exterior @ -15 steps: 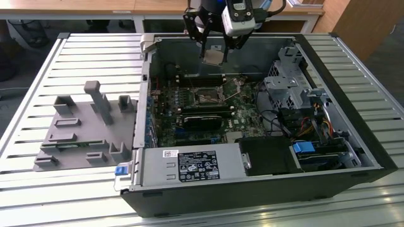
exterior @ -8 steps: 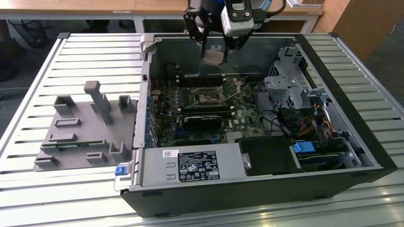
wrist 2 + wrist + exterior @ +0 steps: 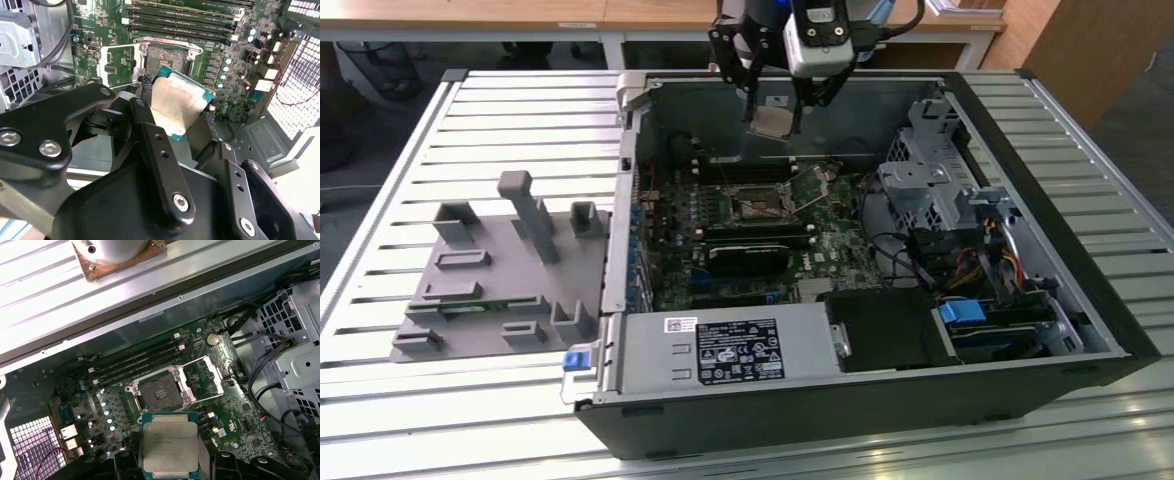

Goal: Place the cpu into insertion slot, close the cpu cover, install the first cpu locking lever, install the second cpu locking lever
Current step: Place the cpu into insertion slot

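Jaws are shown clenched on the cpu [image 3: 177, 102], which is pinched by two opposite edges between the black fingers [image 3: 145, 120] of the gripper [image 3: 176, 114]. Its silvery-tan top is left uncovered and, it is judged, the chip is kept level for a straight descent. Below it, and not yet touched, the insertion slot [image 3: 159, 392] is seen bare, its dark centre exposed. The cpu cover [image 3: 215, 374] is swung open to one side of the slot, so that the socket is left free to receive the chip. The slot is flanked on the green board [image 3: 235, 425] by long memory slots [image 3: 135, 362], close enough to be counted as an obstacle to the fingers. Farther out, the work is hemmed in by the walls of the open computer case [image 3: 854, 410]. A metal drive cage [image 3: 921, 185] and loose cables [image 3: 987, 265] are crowded toward the exterior view's right, and a labelled power supply [image 3: 720, 350] is set along the near wall in that view. Outside the case, on the slatted table [image 3: 520, 110] at the exterior view's left, a grey fixture [image 3: 494, 270] is seen well apart from the board.
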